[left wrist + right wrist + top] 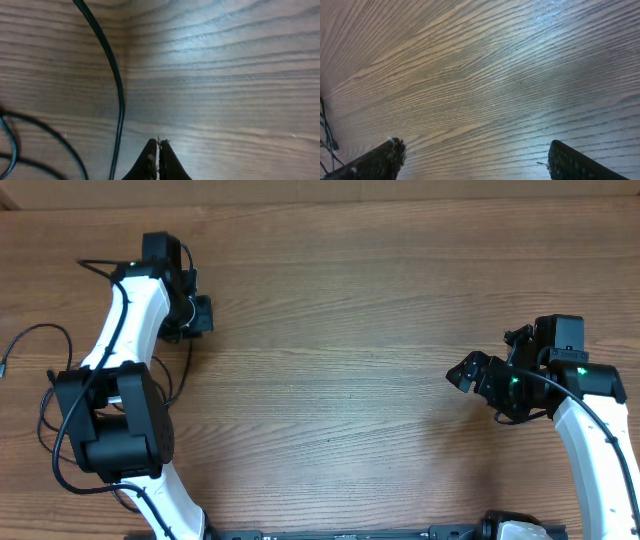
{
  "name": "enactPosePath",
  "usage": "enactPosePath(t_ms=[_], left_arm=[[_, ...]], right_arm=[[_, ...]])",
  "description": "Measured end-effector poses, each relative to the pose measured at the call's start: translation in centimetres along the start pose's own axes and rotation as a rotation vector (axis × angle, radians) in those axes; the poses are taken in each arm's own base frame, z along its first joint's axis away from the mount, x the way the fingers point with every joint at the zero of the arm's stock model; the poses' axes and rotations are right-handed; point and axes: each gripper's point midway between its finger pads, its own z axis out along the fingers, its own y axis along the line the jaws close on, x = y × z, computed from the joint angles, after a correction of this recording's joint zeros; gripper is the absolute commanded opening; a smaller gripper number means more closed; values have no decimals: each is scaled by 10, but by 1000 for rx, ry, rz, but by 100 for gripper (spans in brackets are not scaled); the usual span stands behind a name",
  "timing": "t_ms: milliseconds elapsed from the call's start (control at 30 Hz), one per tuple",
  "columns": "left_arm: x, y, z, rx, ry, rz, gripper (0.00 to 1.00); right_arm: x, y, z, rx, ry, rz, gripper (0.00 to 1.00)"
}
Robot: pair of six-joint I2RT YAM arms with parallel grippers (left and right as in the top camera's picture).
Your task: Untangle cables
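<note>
Cables, 8 to 9 o'clock: the cables (45,328) lie in loose loops on the counter (330,300), crowded around the left arm (125,420). We cannot tell where they cross beneath it.

Right fingers, 3 o'clock: the right fingers (385,160) are spread wide over bare wood and hold nothing. They are well apart from the tangle. In the right wrist view we see only a sliver of cord at the 9 o'clock edge.

Left fingers, 10 o'clock: the left fingers (152,162) are pressed tip to tip with nothing between them.

Strand: one black strand (120,95) runs from 6 toward 12 o'clock just beside those tips, on their 9 o'clock side. It is not caught by them.

Step in hand: we judge it to be taking hold of this strand, and the untangling looks barely begun.

Doing it well: we would part the left fingers, shift toward 9 o'clock until the strand sits between the pads, and close low against the wood. Then we would draw slowly toward the bare wood at 3 o'clock.

Watch for: the loops may drag along and tighten, so the right fingers should come across to pin them.
</note>
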Motion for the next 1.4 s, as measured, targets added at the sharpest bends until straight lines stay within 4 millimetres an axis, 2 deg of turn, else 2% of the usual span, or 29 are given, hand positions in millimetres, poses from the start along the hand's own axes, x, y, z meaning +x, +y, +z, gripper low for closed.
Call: enactPosePath(t_ms=[400, 700, 900, 1000, 1400], left_arm=[[26, 6, 37, -22, 32, -1, 4], [46, 30, 49, -97, 74, -67, 4], [62, 61, 47, -221, 116, -187, 4], [69, 85, 43, -290, 127, -280, 4], [96, 149, 35, -353, 171, -563, 4]], right_arm=[[3, -1, 0, 4, 13, 3, 90], [3, -1, 0, 4, 14, 3, 90], [3, -1, 0, 4, 14, 2, 90], [4, -1, 0, 4, 15, 3, 90], [4, -1, 0, 5, 17, 4, 90]])
